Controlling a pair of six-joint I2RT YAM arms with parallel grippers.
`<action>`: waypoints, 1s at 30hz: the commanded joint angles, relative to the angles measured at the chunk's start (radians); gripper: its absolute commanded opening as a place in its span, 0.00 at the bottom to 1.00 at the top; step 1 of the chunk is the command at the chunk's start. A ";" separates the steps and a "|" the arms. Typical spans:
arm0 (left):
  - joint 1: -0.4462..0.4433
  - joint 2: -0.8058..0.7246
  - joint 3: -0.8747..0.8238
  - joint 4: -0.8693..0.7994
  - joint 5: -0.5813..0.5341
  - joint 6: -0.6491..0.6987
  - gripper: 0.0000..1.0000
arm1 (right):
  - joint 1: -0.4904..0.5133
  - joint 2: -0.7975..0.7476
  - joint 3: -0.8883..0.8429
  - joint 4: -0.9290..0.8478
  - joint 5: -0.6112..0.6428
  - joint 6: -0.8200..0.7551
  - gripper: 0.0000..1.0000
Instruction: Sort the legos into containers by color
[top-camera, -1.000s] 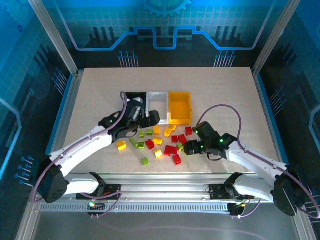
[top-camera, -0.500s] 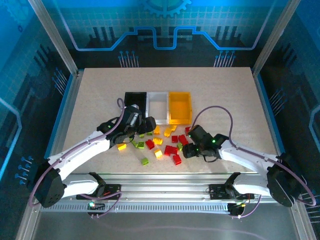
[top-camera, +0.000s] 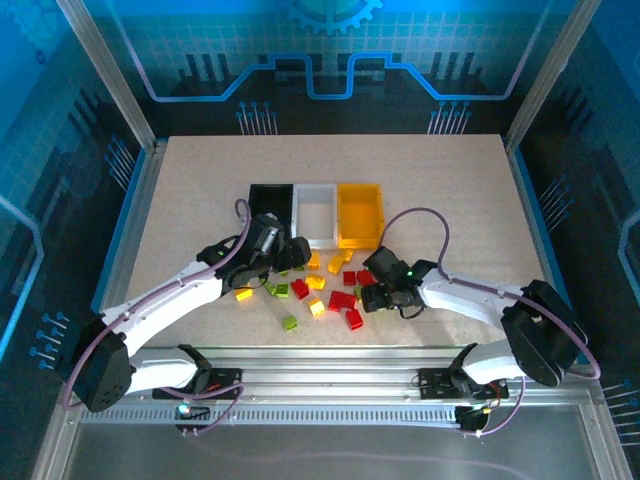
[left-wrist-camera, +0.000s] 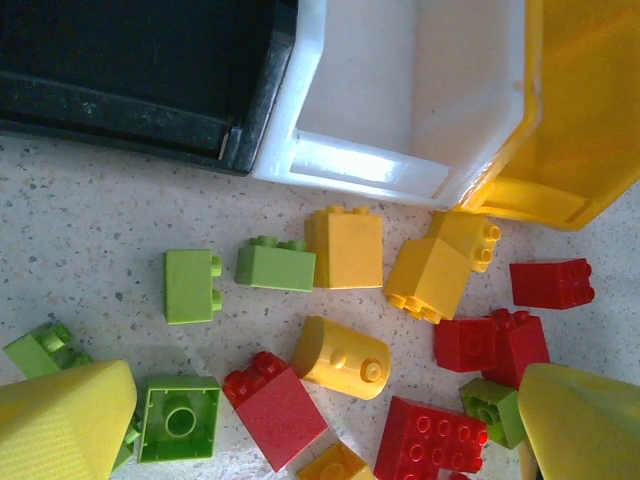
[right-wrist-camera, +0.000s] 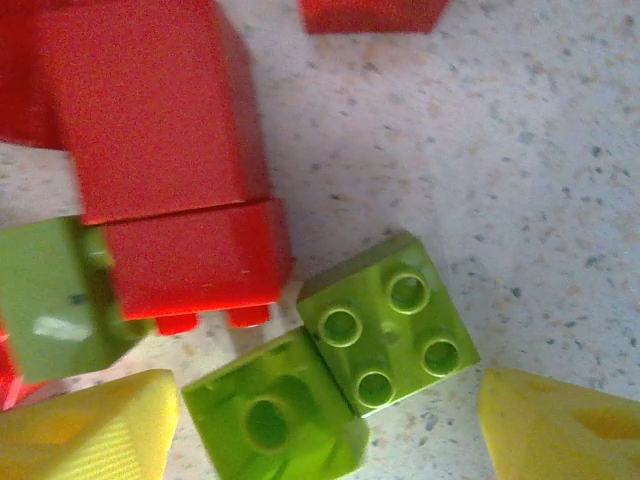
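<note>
studs-up green lego (right-wrist-camera: 385, 325), right wrist view

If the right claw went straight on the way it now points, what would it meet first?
Probably the overturned green lego lying between the open right claw's fingertips; the studded green lego touches it just beyond. Depth is unclear.
</note>
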 joint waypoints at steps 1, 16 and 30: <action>0.008 0.011 -0.015 0.000 0.021 -0.021 0.99 | -0.022 -0.007 -0.008 -0.098 0.084 0.066 0.74; 0.023 0.013 -0.041 0.006 0.028 -0.023 0.99 | -0.048 0.004 -0.035 -0.043 -0.086 0.084 0.68; 0.030 -0.066 -0.082 0.031 -0.004 -0.047 0.99 | -0.048 -0.116 -0.064 -0.031 -0.020 0.050 0.46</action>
